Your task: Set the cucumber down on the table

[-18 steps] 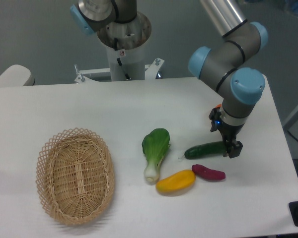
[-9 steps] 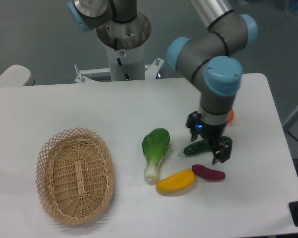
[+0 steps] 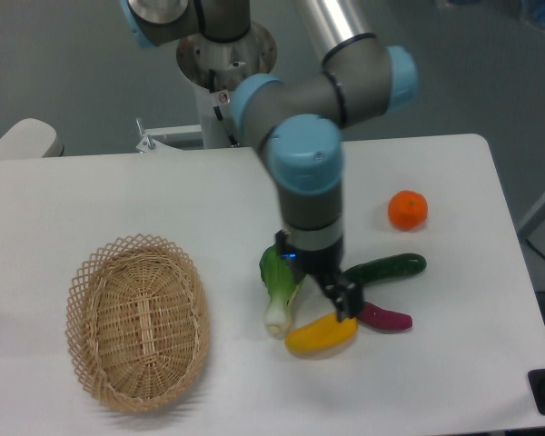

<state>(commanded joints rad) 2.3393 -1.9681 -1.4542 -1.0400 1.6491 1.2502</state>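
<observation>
Jaws on the gripper (image 3: pixel 338 295) are hanging well above the tabletop (image 3: pixel 163 195), but from where I am standing I cannot tell whether they are open or closed; one dark finger (image 3: pixel 347 302) is showing near the yellow fruit (image 3: pixel 321 333), and nothing appears to be sitting between them. The arm (image 3: pixel 307 163) is reaching down from the back of the scene, its grey wrist and blue cap covering part of the bok choy (image 3: pixel 279 289).

The cucumber (image 3: pixel 387 269) is lying flat on the tabletop, just to the right of the gripper and apart from it, its stem end pointing left. Just below it the small purple vegetable (image 3: pixel 384 318) is resting, with its left end close to the yellow fruit. The bok choy is lying to the left of the gripper, white base toward the front edge. An orange fruit (image 3: pixel 407 210) is sitting farther back on the right, well apart from the cucumber. The wicker basket (image 3: pixel 137 320) is standing on the left side of the tabletop, well away from the vegetables.
</observation>
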